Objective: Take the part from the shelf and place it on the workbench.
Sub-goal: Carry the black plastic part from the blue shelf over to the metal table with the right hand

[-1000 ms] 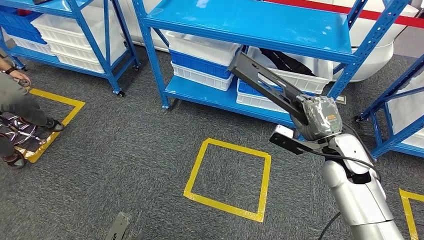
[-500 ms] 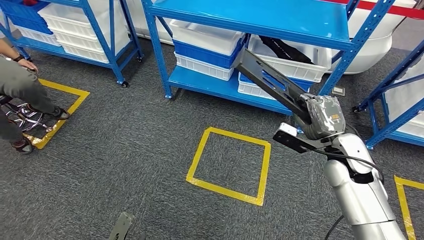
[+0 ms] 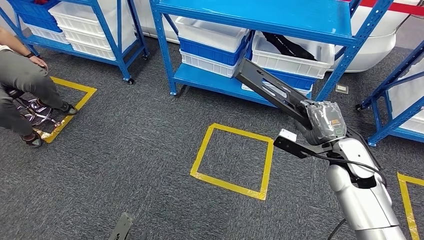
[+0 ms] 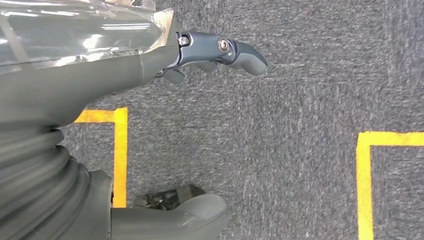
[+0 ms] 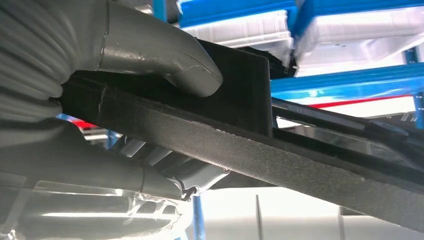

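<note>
We note the right hand (image 3: 322, 120) grasping the long black part (image 3: 267, 87) at one end, clear of the shelf (image 3: 260, 17). Left hand (image 4: 220, 52) released. Risk: the far end clips a shelf post.

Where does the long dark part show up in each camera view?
Head view: the part slants up from the right robot hand toward the blue shelf.
Left wrist view: not in it.
Right wrist view: the part crosses the picture, held under the thumb.
Shared landmark: the white bins.
</note>
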You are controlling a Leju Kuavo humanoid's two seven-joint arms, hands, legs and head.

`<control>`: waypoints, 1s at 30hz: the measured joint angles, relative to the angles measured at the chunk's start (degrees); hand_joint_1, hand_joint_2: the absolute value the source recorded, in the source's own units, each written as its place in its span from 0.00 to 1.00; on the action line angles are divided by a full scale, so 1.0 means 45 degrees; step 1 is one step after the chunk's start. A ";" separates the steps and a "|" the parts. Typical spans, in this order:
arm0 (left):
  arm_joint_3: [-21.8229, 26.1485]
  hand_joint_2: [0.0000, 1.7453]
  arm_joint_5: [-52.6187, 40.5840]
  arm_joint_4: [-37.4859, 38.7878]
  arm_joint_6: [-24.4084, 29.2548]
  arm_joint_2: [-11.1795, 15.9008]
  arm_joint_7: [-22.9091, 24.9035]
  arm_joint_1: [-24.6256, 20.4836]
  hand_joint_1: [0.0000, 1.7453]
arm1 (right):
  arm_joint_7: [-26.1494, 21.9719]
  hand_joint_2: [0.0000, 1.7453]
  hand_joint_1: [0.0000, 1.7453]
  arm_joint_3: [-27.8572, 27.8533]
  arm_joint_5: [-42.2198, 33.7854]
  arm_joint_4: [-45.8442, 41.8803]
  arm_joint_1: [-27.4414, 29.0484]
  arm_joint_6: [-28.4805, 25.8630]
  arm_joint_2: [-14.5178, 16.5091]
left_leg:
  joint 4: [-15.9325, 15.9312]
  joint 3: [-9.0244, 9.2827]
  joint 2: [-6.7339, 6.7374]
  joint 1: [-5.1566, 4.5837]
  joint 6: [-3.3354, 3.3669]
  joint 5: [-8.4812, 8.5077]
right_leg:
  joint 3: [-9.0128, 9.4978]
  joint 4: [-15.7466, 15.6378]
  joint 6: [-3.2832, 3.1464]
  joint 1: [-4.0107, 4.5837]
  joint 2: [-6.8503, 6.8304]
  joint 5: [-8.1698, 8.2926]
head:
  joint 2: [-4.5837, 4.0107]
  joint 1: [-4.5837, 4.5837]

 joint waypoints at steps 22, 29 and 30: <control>0.0335 1.00 -0.0032 0.0000 0.0184 -0.0032 0.0300 0.0073 0.00 | -0.0316 1.00 0.95 0.0479 0.0435 -0.0016 -0.0180 -0.0112 -0.0019 | -0.0054 0.0031 -0.0108 0.0036 0.0421 -0.0031 | -0.1929 0.3612 -0.0404 0.0023 -0.0198 -0.1336 | 0.0000 0.0005; 0.0543 1.00 0.0026 0.0000 0.0283 -0.0078 0.0214 0.0143 0.00 | -0.0353 1.00 0.95 0.0807 0.0512 0.0083 -0.0351 -0.0239 0.0039 | 0.0123 -0.0364 -0.1155 0.0017 0.0085 0.0255 | 0.0027 0.0211 -0.0093 -0.0088 0.0674 -0.0273 | 0.0000 -0.0006; 0.0574 1.00 0.0029 0.0001 0.0290 -0.0079 0.0200 0.0196 0.00 | -0.0365 1.00 0.95 0.0852 0.0525 0.0093 -0.0346 -0.0278 0.0058 | 0.0131 -0.0431 -0.1280 0.0014 -0.0001 0.0309 | 0.0035 0.0197 -0.0136 -0.0044 0.0590 -0.0250 | 0.0000 -0.0012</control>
